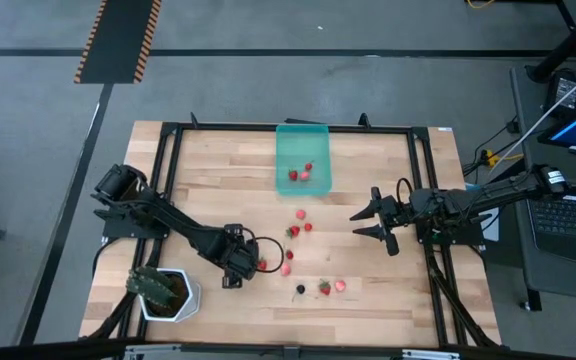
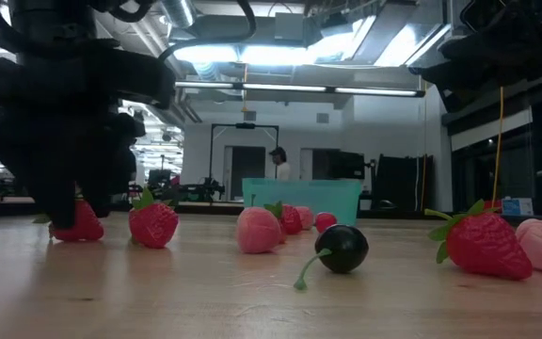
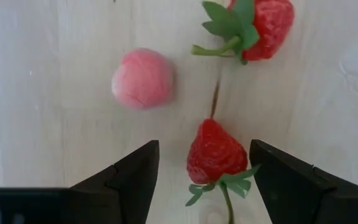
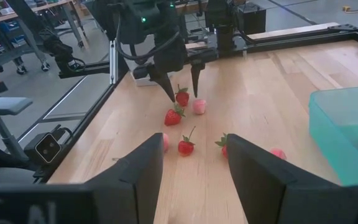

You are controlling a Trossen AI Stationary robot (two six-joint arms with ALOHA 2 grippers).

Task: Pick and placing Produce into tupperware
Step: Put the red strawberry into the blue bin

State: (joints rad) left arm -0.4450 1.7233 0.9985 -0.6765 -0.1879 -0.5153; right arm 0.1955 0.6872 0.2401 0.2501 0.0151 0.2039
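Left wrist view: left gripper spread wide, red strawberry dead centre between the fingers, stem pointing back toward the wrist (nothing gripped yet). Right gripper also agape, well apart.

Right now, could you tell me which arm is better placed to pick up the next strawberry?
Left: its open gripper already straddles a red strawberry on the table. The right gripper hovers open, with no fruit between its fingers.

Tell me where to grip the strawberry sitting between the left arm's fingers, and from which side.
Grip the strawberry across its plump red body, coming straight down from above. It lies flat with its green top toward the wrist, and the open left pincer already straddles its sides.
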